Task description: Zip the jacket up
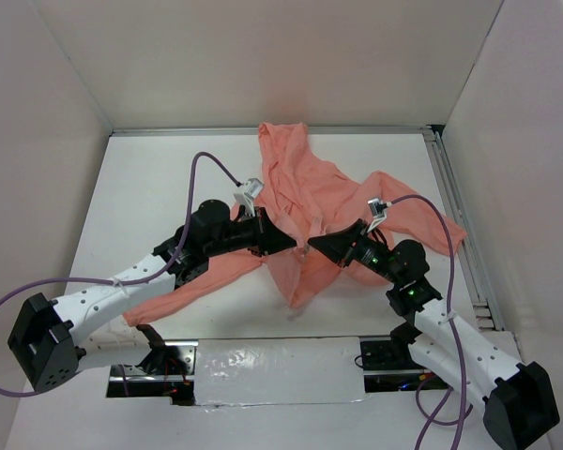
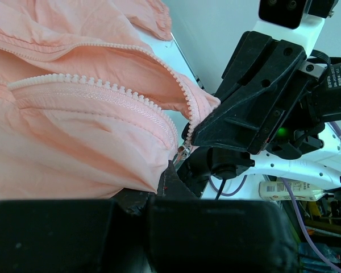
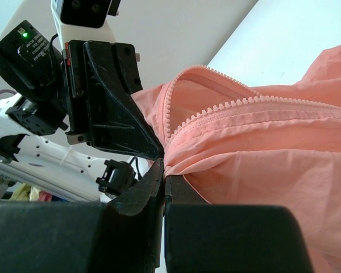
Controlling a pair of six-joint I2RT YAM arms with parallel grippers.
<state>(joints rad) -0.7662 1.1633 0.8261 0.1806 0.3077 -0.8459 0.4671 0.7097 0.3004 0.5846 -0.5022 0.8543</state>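
Observation:
The salmon-pink jacket (image 1: 305,202) lies rumpled on the white table, hood toward the back, one sleeve trailing to the front left. Its front zipper is open, with two rows of pale teeth (image 2: 111,88) spread apart. My left gripper (image 1: 296,243) and right gripper (image 1: 315,243) meet tip to tip at the lower front of the jacket. The left gripper (image 2: 166,181) is shut on the jacket's fabric edge beside the metal zipper slider (image 2: 183,152). The right gripper (image 3: 163,177) is shut on the jacket's fabric at the zipper's base (image 3: 171,152).
White walls enclose the table (image 1: 169,187) on three sides. A metal rail (image 1: 460,225) runs along the right edge. A silver-taped strip (image 1: 267,370) lies between the arm bases at the near edge. Purple cables loop off both arms.

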